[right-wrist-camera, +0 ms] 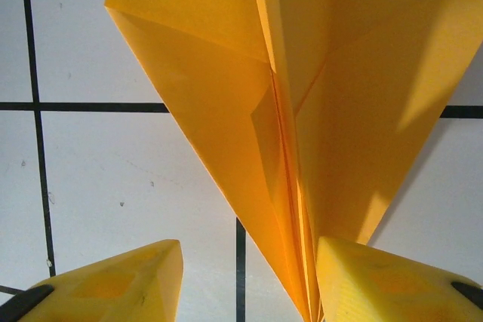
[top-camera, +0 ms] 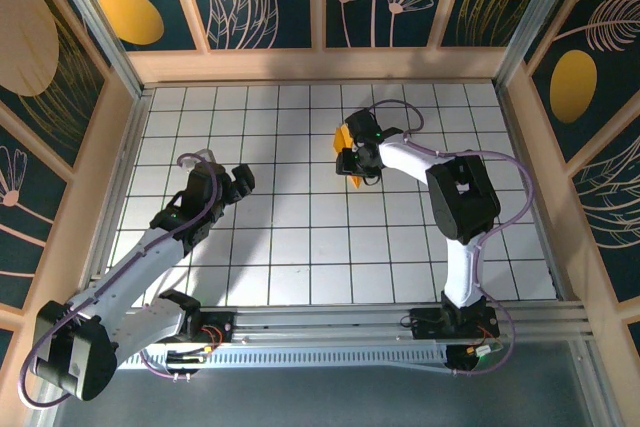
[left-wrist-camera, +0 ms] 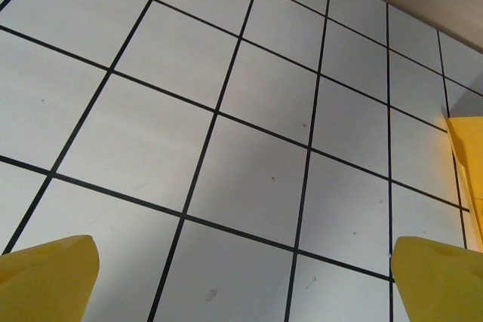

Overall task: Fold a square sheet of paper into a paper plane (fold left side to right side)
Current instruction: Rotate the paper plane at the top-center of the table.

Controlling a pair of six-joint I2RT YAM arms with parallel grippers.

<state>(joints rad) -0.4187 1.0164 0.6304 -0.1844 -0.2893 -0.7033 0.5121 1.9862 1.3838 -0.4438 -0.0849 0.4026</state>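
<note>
The paper plane (right-wrist-camera: 219,81) is a yellow-orange dart with a centre crease, lying on the white grid table; in the top view the paper plane (top-camera: 345,137) sits right of centre at the back. My right gripper (right-wrist-camera: 247,269) straddles its pointed end. The jaws stand apart: the right finger (right-wrist-camera: 377,284) lies against the folded layers, and the left finger (right-wrist-camera: 121,284) is clear of the paper. My left gripper (top-camera: 240,182) hovers wide open over bare tiles on the left, with nothing between its fingers (left-wrist-camera: 49,280). An edge of the paper (left-wrist-camera: 469,164) shows at the right of the left wrist view.
The table (top-camera: 270,247) is a white grid with black lines, enclosed by wooden walls (top-camera: 320,65) with a dark floral pattern. Both arm bases sit on a rail (top-camera: 330,327) at the near edge.
</note>
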